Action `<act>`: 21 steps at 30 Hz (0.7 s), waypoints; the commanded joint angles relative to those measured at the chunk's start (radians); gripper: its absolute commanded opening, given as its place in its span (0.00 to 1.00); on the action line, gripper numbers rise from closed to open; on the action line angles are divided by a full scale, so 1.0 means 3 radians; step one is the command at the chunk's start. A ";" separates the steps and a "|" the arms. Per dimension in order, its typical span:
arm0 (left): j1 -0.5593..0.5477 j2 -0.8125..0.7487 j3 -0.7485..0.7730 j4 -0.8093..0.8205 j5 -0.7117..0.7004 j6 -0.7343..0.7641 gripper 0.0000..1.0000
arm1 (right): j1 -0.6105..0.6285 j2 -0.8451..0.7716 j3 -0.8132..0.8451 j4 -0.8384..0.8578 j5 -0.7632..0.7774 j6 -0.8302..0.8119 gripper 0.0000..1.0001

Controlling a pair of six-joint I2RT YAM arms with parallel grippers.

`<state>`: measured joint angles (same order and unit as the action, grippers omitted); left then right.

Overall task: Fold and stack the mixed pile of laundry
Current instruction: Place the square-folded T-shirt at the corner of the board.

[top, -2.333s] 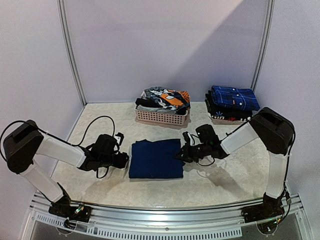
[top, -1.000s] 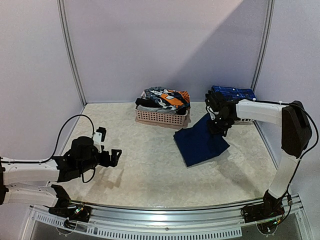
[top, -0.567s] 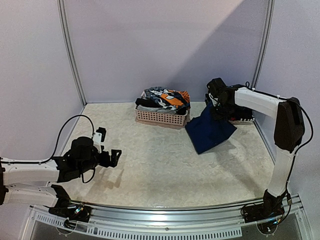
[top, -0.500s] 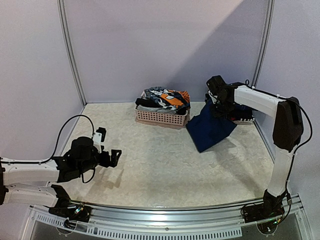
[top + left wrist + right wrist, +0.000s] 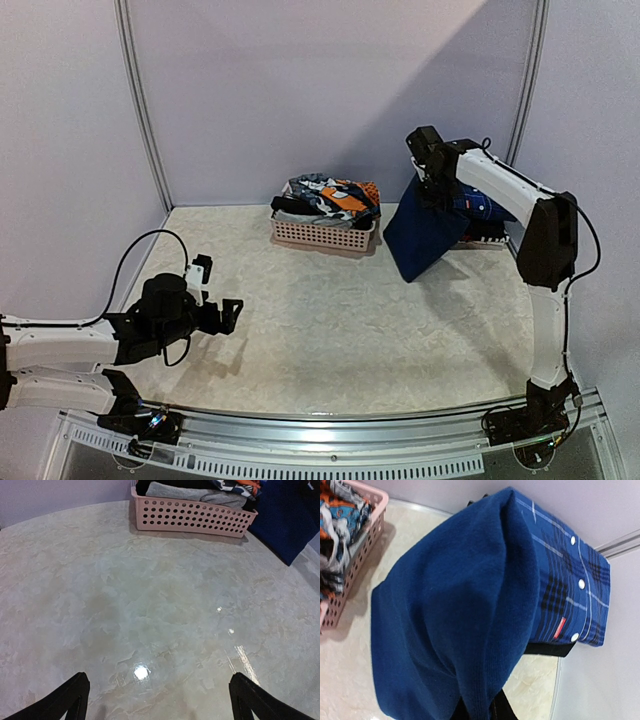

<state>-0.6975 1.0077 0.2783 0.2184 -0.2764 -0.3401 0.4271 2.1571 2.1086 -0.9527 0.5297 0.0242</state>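
A folded navy knit garment (image 5: 425, 232) is being held up just right of the pink perforated plastic basket (image 5: 325, 236), in front of a stack topped w/ a blue plaid snap-button shirt (image 5: 570, 575). Whether its low corner is touching the pale marbled table (image 5: 150, 605) can't be told. Its top edge is being pinched by the nearly closed right gripper (image 5: 481, 711). The left gripper (image 5: 159, 690) is being held wide & empty, well left of the basket. The mixed laundry pile (image 5: 325, 197) is lying in the basket.

Fabric is judged soft, limp, light, thickish. Layers are prob. sagging under a one-point pinch, so a hold is best taken at the folded edge, thru all layers.

A small red tag (image 5: 560, 627) is showing on the shirt; it can't be read.
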 commanded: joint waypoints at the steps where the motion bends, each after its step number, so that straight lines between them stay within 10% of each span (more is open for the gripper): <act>1: -0.0022 -0.0015 -0.0050 0.0013 0.0017 0.0057 0.99 | -0.0042 0.0165 0.0467 -0.0192 0.0070 0.0003 0.00; 21: -0.0022 0.0007 -0.0043 -0.0002 0.0067 0.0036 0.99 | -0.0083 0.0382 0.1442 -0.0229 0.0118 -0.0308 0.00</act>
<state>-0.6975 1.0058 0.2783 0.2180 -0.2687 -0.3367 0.4099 2.2623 2.4710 -1.0485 0.5354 -0.0460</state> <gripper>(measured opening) 0.989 0.074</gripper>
